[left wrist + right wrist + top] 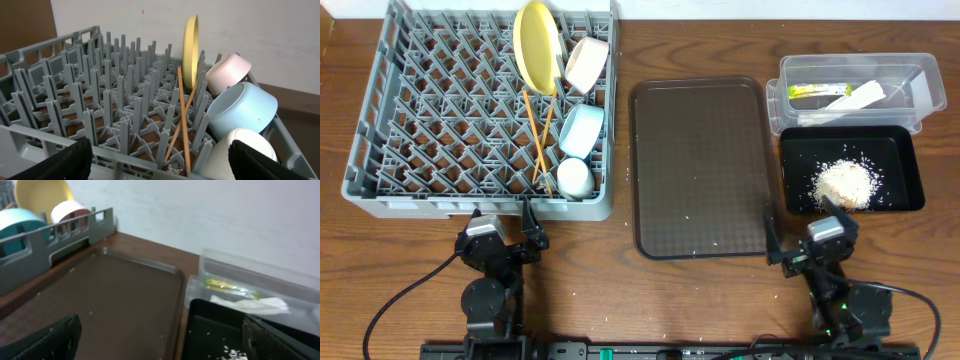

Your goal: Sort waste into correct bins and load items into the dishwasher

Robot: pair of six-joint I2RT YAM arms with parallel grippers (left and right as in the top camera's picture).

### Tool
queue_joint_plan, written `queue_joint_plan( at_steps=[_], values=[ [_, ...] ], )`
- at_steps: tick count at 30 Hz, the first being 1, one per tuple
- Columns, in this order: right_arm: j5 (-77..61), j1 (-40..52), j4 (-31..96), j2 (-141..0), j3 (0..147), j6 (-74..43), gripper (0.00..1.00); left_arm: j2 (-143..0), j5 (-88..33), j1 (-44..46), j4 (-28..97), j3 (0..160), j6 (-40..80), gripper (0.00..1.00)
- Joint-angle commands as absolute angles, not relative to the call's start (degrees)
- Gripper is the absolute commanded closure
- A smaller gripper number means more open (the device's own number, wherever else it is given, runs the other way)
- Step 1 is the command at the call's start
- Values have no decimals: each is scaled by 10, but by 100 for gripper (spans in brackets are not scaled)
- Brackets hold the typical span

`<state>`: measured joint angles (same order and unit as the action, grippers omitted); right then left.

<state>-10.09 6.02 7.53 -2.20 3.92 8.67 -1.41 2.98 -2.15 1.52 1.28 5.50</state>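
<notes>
Main risk we logged sat in the grey dish rack (380, 150), on the left of the counter (620, 310). The two chopsticks (541, 130) lay loose and crossed over the pegs, thin enough, in our judgement, to slip through the grid if the rack were nudged. The yellow plate (538, 45) stood on edge between pegs at the rear and could topple onto the white bowl (587, 63) just beside it on the right. The light blue bowl (581, 130) rested on its side along the rack's right edge, with the white cup (573, 178) in front of it. A nudge would most likely come from the left fingers (55, 162), spread wide and empty just beside the rack's front wall. Over on the right, the green-and-yellow wrapper (815, 91) and paper strip (865, 95) lay in the clear tub (920, 70). The rice heap (845, 183) was in the black tray (905, 160) just in front of it. A few stray grains (685, 216) dotted the brown tray (700, 130) between rack and bins, and we judged they could be missed. The right fingers (45, 340) were likewise wide apart, holding nothing, near the black tray's front edge.
</notes>
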Motion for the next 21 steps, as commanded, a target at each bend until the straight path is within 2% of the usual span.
queue_joint_plan(
  at_steps=[1,21],
  values=[
    [-106,68,68,-3,21,93,1,-14,41,-24,38,2,47,12],
    [-110,68,33,-3,3,77,1,-14,41,-24,38,2,47,11]
  ],
)
